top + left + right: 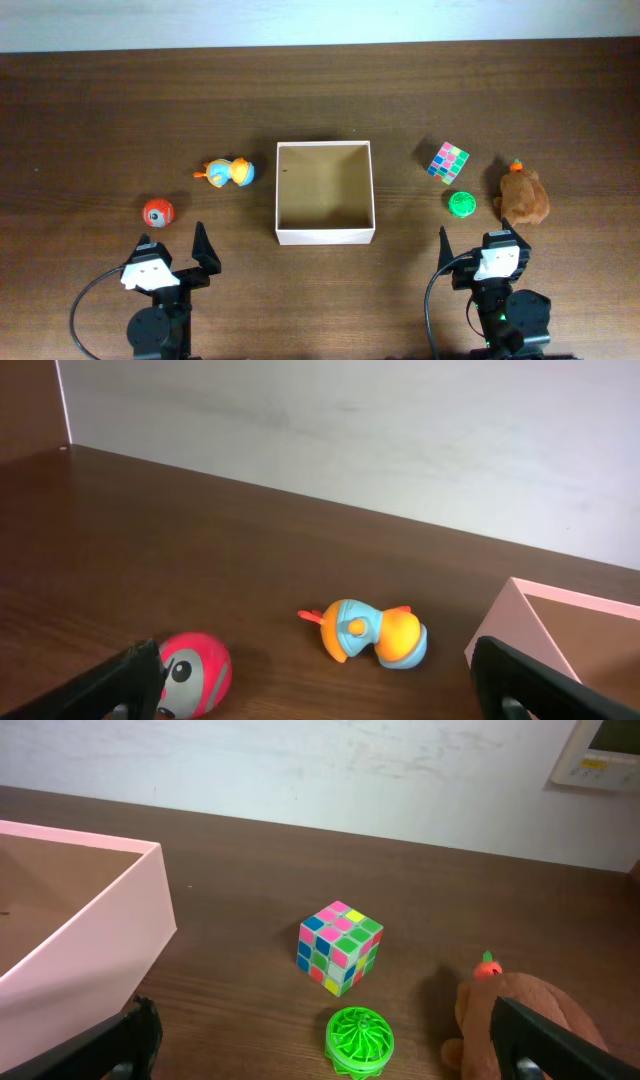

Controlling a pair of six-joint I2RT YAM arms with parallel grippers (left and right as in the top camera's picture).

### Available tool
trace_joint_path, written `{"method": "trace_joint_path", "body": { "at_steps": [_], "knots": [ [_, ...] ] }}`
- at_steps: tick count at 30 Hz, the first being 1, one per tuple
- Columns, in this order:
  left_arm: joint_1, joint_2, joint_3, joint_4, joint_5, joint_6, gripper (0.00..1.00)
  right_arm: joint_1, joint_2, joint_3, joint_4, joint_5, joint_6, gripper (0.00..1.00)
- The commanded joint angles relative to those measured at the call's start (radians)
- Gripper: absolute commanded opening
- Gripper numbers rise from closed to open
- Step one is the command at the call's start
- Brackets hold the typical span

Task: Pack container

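Wood table: dark, smooth and bare, apart from what is listed below.
Box: sits in the middle of the table, between the two groups of toys and just beyond the arms. It has pale pink outer walls and a tan cardboard inside, is open on top, and has nothing in it.
Box handling: it is probably light, with thin walls that are fairly stiff but would crease under a hard squeeze. It is likely to skid on the smooth wood if nudged. If it must be moved, the sound grip is one wall pinched over the rim near a corner. Otherwise it is best left alone and filled from above.
Left gripper: fingers spread wide with nothing between them, near the front edge, facing the ball and duck.
Right gripper: also spread wide and holding nothing, facing the cube and wheel.
Plush: brown and soft, on the far right, well apart from the box. It should give under a grip.
Duck: orange and blue, lying on its side just left of the box. It looks like hard plastic.
Cube: multicoloured, to the right of the box. Its flat, rigid faces suit a pinch.
Ball: red, on the far left. It may roll.
Wheel: green and ribbed, lying flat between the cube and the plush. It sits low, so it is a shallow pick.
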Motion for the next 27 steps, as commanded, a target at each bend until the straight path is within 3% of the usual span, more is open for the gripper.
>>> {"method": "trace_joint_path", "body": {
  "at_steps": [1, 16, 27],
  "knots": [
    [0.004, -0.010, -0.005, -0.001, 0.014, 0.013, 0.99, -0.005, -0.011, -0.010, 0.003, -0.006, -0.007, 0.99],
    [0.004, -0.010, -0.005, -0.001, 0.014, 0.013, 0.99, -0.003, -0.011, 0.013, 0.015, -0.099, 0.022, 0.99],
    [0.004, -0.010, -0.005, -0.001, 0.014, 0.013, 0.99, -0.003, 0.042, 0.231, -0.006, -0.091, 0.059, 0.99]
  ]
}}
